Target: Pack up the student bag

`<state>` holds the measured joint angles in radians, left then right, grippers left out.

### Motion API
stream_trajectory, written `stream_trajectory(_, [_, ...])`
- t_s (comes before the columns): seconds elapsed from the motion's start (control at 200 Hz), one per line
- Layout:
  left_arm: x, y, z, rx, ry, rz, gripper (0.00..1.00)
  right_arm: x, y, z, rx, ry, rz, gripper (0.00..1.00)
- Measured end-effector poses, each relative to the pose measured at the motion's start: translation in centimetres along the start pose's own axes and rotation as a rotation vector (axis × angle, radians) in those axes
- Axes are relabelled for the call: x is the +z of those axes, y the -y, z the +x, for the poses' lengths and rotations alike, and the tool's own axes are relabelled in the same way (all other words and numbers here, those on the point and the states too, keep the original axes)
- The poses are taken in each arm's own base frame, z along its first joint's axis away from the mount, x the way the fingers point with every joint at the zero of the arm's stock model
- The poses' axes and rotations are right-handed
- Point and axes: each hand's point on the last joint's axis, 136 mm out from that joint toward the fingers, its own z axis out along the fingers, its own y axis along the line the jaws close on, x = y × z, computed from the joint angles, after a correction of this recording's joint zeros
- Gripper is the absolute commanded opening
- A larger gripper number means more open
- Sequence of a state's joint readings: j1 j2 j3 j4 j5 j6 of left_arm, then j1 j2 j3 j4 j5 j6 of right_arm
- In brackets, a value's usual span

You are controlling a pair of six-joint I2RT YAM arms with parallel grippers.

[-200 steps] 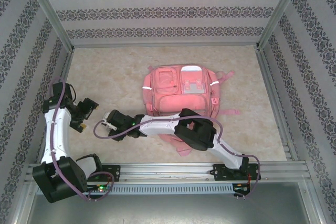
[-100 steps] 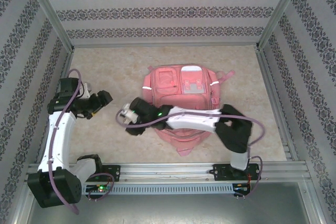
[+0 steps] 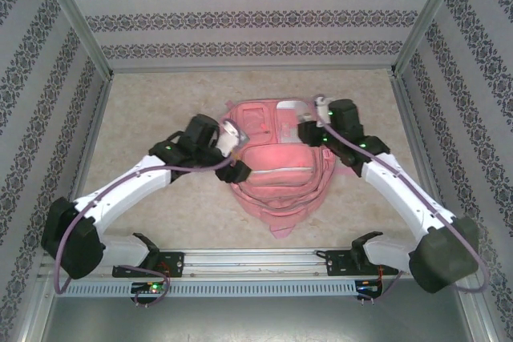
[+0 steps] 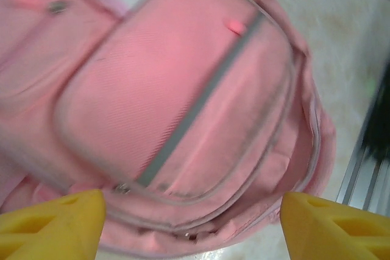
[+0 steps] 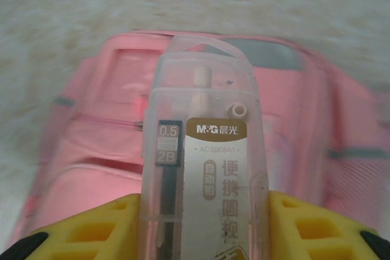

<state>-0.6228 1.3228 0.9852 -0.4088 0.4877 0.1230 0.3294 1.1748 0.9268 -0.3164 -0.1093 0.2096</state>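
Observation:
The pink student bag (image 3: 276, 182) lies flat mid-table with its zipped front pockets facing up. My left gripper (image 3: 239, 154) hovers over the bag's left side. Its yellow fingers (image 4: 55, 223) stand wide apart around nothing, above the lower front pocket and its grey zip (image 4: 183, 126). My right gripper (image 3: 309, 130) hangs over the bag's upper right part. It is shut on a clear plastic stationery case (image 5: 204, 150) with a brown label and a lead tube inside. The case stands up between the yellow fingers (image 5: 304, 229), with the bag (image 5: 85, 156) blurred beneath it.
The marbled tabletop (image 3: 160, 110) is bare around the bag. Patterned walls (image 3: 256, 18) and metal posts close off the back and both sides. A metal rail (image 3: 256, 260) carrying the arm bases runs along the near edge.
Both arms swung in over the bag. The left came from the table's left side. The right carried the case from left of the bag to its upper right. The left jaws narrowed a little.

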Motion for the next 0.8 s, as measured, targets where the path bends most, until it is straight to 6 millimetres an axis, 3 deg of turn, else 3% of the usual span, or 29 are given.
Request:
stream_trajectory(0.115, [3.5, 1.6, 1.5, 0.223, -0.084, 0.021, 0.77, -1.3, 3.4, 0.6, 0.074, 0.015, 0.065, 0.32])
stream_trajectory(0.3, [8.4, 1.0, 4.4, 0.458, -0.233, -0.045, 0.79, -2.3, 5.1, 1.2, 0.122, 0.032, 0.092, 0.32])
stream_trajectory(0.385, [10.3, 0.0, 4.9, 0.514, -0.282, -0.102, 0.64, -2.2, 5.0, 1.5, 0.128, 0.025, 0.084, 0.32])
stream_trajectory(0.535, [11.2, -0.9, 3.4, 0.528, -0.282, -0.173, 0.2, -2.1, 4.5, 1.7, 0.134, 0.017, 0.055, 0.32])
stream_trajectory(0.739, [10.1, -0.4, -1.2, 0.452, -0.109, -0.195, 0.13, -2.6, 3.8, 2.8, 0.145, 0.017, 0.009, 0.32])
stream_trajectory(0.774, [9.7, -0.3, -1.8, 0.439, -0.082, -0.19, 0.09, -2.7, 3.6, 3.0, 0.145, 0.018, 0.002, 0.32])
stream_trajectory(0.799, [9.5, -0.2, -2.1, 0.432, -0.066, -0.181, 0.0, -2.8, 3.5, 3.1, 0.144, 0.018, -0.003, 0.32])
